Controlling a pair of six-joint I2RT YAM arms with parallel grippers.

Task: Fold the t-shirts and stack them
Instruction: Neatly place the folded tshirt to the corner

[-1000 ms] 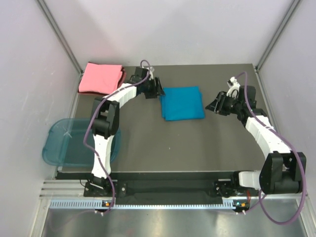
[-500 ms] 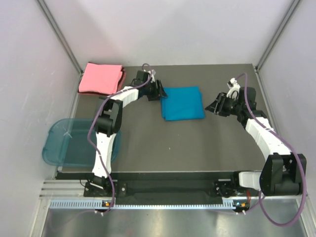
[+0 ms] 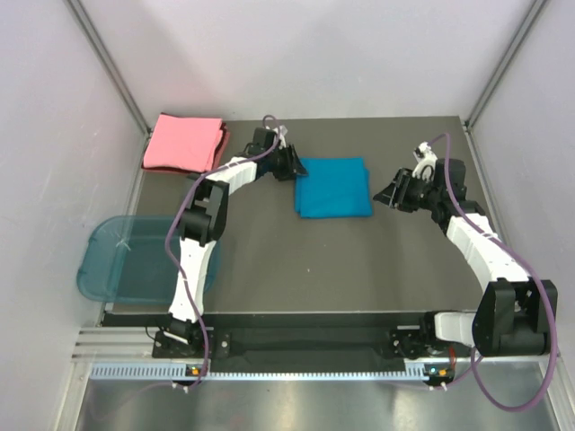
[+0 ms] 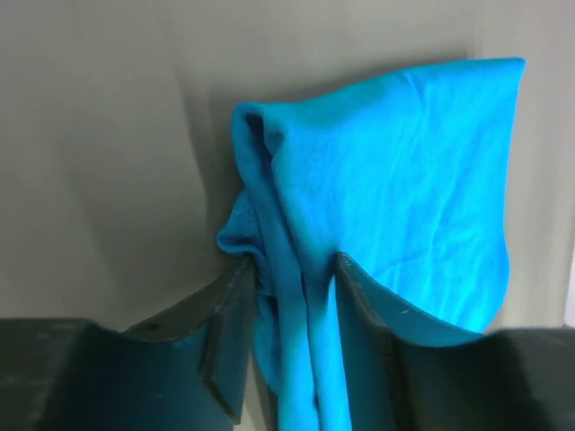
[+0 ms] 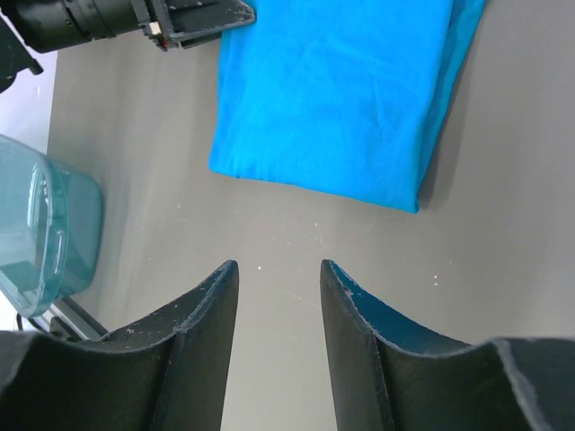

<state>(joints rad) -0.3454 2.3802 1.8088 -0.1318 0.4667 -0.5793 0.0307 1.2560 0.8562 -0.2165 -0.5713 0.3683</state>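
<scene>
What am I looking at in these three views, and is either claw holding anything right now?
Two robot arms are bolted at the near edge of a dark table. The wide picture comes from a camera above and behind them. The other two come from a camera on each wrist, with that arm's own two fingers in view. On the table lie a folded teal-blue cloth t-shirt near the middle and a folded salmon-pink cloth t-shirt at the far left corner. A translucent blue plastic tub sits at the table's left edge. The left gripper is closing around an edge of the teal-blue shirt but does not hold it yet. The right gripper is open and empty, above bare table beside that shirt.
</scene>
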